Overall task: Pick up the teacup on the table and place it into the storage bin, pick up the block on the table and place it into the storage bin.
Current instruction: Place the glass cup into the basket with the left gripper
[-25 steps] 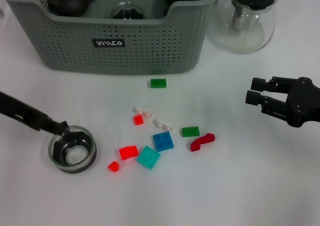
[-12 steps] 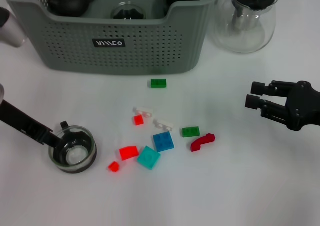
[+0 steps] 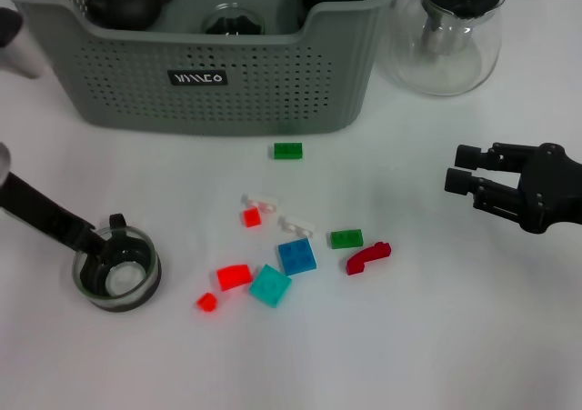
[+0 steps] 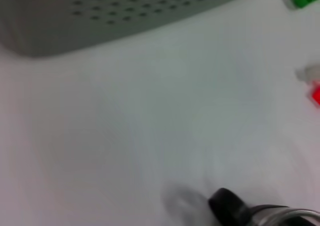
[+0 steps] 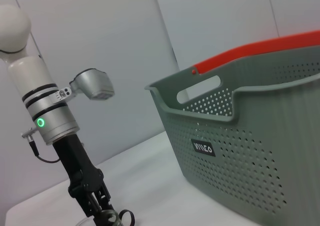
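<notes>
Sitting on the white bench [image 3: 436,337] at near left, the teacup [image 3: 116,272] is being reached into by the left gripper [image 3: 100,246], whose fingers are partly open. The storage bin [image 3: 227,74] is standing at the far side, well apart from the cup, and its small black label [image 3: 198,79] is showing white letters that cannot be read with certainty. Small blocks are lying between them, among them a blue block [image 3: 296,256] and a green block [image 3: 287,150]. The right gripper [image 3: 466,168] is being held at right above the bench, its fingers narrowly parted and holding nothing.
</notes>
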